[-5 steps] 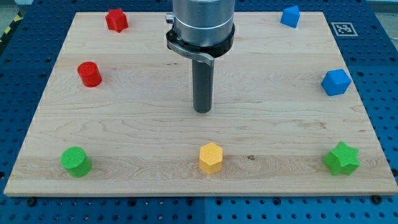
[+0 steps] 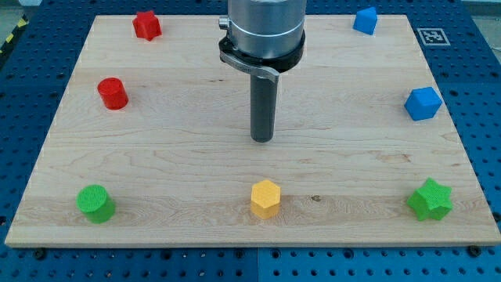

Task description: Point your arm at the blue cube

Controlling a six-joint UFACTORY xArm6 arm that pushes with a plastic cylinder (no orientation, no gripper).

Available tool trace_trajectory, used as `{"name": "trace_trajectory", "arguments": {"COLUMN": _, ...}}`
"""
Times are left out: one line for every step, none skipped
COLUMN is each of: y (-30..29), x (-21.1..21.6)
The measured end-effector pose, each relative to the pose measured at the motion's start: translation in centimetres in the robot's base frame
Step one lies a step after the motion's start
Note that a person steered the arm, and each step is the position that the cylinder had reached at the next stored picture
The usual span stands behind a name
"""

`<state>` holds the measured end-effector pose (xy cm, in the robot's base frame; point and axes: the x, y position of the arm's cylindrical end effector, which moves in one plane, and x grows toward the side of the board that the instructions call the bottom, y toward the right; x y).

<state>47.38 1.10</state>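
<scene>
My tip rests on the wooden board near its middle, touching no block. Two blue blocks lie to the view's right: a small blue triangular block near the top right corner and the blue cube at the right edge. Both are far from my tip, to its right. The yellow hexagonal block lies just below my tip.
A red star block is at the top left and a red cylinder below it. A green cylinder is at the bottom left, a green star block at the bottom right.
My tip has moved slightly to the view's right. No block has moved.
</scene>
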Motion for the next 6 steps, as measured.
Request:
{"name": "trace_trajectory", "arguments": {"y": 0.0, "x": 0.0}}
{"name": "trace_trajectory", "arguments": {"y": 3.8, "x": 0.0}}
{"name": "trace_trajectory", "arguments": {"y": 9.1, "x": 0.2}}
{"name": "trace_trajectory", "arguments": {"y": 11.8, "x": 1.2}}
{"name": "trace_trajectory", "arguments": {"y": 11.8, "x": 1.3}}
{"name": "trace_trajectory", "arguments": {"y": 11.8, "x": 1.3}}
